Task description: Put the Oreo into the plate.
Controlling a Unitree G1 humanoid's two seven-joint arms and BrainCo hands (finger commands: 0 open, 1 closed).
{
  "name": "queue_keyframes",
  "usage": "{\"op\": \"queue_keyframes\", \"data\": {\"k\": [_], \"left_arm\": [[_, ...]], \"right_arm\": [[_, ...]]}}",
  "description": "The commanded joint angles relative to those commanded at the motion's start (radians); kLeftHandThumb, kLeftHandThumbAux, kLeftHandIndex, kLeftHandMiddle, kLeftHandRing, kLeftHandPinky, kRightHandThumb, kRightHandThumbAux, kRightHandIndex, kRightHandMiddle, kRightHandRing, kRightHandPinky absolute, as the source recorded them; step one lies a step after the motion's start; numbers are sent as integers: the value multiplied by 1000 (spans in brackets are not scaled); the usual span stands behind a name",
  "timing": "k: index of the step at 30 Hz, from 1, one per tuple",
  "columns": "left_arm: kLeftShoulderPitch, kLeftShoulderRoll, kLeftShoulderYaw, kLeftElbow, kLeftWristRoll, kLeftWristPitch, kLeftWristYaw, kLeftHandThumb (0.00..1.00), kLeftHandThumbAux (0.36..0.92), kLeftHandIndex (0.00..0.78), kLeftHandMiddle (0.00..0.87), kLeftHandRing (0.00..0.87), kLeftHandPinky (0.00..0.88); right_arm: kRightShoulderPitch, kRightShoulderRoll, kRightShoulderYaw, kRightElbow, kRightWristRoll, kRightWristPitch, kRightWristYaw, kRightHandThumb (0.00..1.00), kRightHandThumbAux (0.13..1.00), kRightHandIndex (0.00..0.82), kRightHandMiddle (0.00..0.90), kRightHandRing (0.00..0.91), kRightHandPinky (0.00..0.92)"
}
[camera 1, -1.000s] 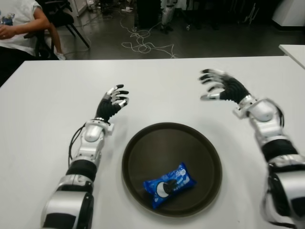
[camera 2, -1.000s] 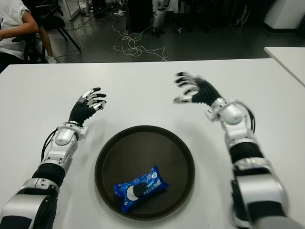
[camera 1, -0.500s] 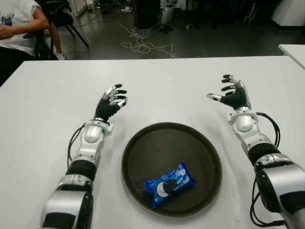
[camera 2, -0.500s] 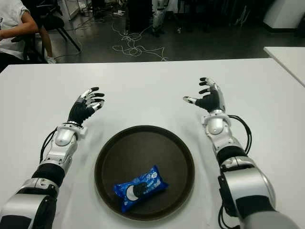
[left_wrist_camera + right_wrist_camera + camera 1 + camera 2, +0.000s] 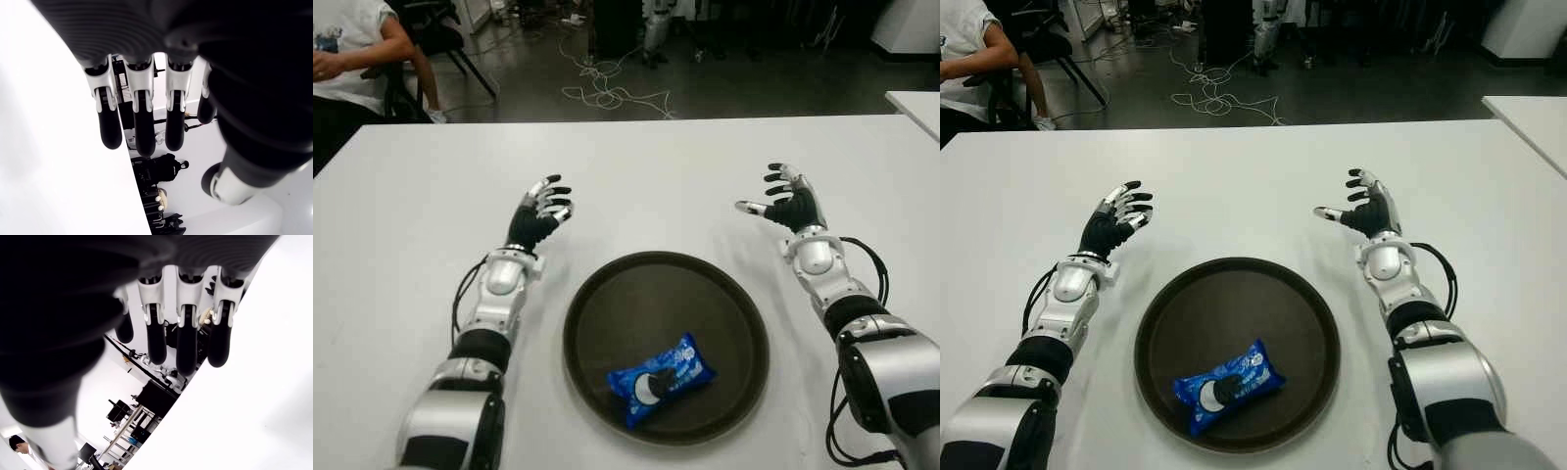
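On the white table (image 5: 431, 196) in front of you sits the dark round plate (image 5: 607, 294), and the blue Oreo pack (image 5: 662, 379) already lies inside it — toward the near side, fully within the rim, nothing gripping it.

What changed: your right hand (image 5: 790, 203) was up and mid-sweep beyond the plate a sec ago, blurred w/ motion. It has since pulled out to the right and come down, and now shows just beyond the plate's far right edge, apart from it. Between half a sec ago and now it barely shifted, so the retreat looks about over. Fingers (image 5: 187, 350) are spread and straight in the right wrist view, holding nothing. Can't tell whether it touches the table.

Your left hand (image 5: 537, 213) hasn't moved across the frames; it shows beyond the plate's far left edge. Its fingers (image 5: 140, 127) hang loosely extended in the left wrist view, also empty.

Oreo pack and plate are in the same spot and pose as before, so the release didn't disturb them.

Judgement: the placing is done, both hands are clear, and the task looks essentially complete. You've nothing left to grasp — if anything remains, it's just settling the arms. Only risk I'd flag is clipping the plate rim w/ the right forearm if you swing back inward.

A person (image 5: 352, 49) sits at the far left, well apart from the action.
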Motion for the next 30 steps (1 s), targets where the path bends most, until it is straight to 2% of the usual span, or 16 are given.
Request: {"op": "queue_keyframes", "data": {"k": [15,21,30], "left_arm": [[-11,9,-7,39,20,-38,9,284,755,155,241,241,260],[-15,9,0,57,14,-54,5,321,766,156,235,233,240],[-19,10,6,73,4,-55,-4,311,778,133,222,218,223]], "right_arm": [[2,-1,8,-3,-18,-8,4,0,765,204,260,288,325],[3,1,9,-2,-26,-12,4,0,752,209,264,290,318],[5,8,1,0,-24,-17,10,0,755,207,261,288,322]]}}
